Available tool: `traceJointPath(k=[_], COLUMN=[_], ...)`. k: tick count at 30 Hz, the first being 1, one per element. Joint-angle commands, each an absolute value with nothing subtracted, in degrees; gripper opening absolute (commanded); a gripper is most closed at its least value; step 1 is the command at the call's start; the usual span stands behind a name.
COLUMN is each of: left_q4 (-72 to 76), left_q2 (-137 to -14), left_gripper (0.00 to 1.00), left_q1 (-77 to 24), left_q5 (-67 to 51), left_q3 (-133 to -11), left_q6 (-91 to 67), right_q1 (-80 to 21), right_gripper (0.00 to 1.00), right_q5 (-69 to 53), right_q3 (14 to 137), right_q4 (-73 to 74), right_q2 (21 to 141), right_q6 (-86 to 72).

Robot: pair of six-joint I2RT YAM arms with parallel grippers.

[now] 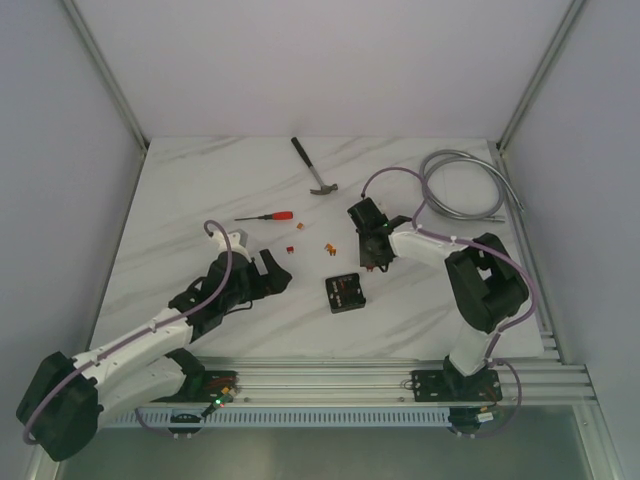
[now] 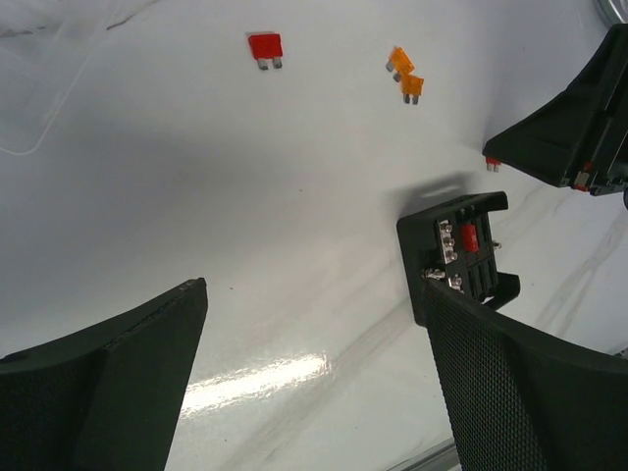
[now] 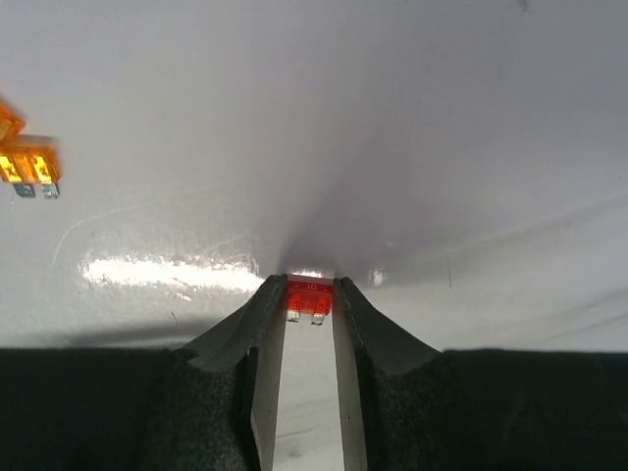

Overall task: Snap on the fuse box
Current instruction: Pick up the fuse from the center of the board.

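Left end effector [image 2: 314, 287], black slotted fuse box [image 2: 466, 250]

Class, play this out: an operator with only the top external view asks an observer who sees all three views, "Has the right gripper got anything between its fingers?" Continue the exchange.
Observer: Yes. The right wrist view shows a small red fuse pinched by the right gripper.
Operator: Is anything seated in the fuse box?
Observer: The left wrist view shows one seated red fuse in the fuse box; the slots beside it look empty.
Operator: And that orange speck?
Observer: It is two orange fuses, touching each other.
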State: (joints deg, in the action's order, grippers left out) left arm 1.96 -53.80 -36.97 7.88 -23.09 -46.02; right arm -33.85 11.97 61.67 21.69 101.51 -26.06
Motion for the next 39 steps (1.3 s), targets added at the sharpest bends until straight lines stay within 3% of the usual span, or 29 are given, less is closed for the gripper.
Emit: traceJointPath(k=[1, 14, 27, 39], left_q4=[4.8, 15.8, 33.2, 35.5], left_q2=[-54.9, -65.7, -74.0, -73.8], left_gripper=[0.99, 0.88, 0.59, 0.44], left_q1=[-37.1, -42.9, -48.8, -50.4], left_q5=[5.8, 7.5, 12.8, 13.2], left_q3=[-25.1, -31.8, -32.1, -31.6], left_q6=[-46.1, -45.8, -47.1, -46.0], right_q1=[-34.2, -38.7, -44.4, -45.9], right_gripper=[0.22, 0.22, 0.23, 0.24], right_q5=[11.3, 11.1, 9.7, 8.4], right_q3=[61.7, 63.7, 62.3, 60.5], right_q4=[25.0, 21.6, 16.7, 13.0], right_q2=[98.8, 88.7, 80.5, 79.8], right_q6=[-27.5, -32.1, -37.4, -39.9])
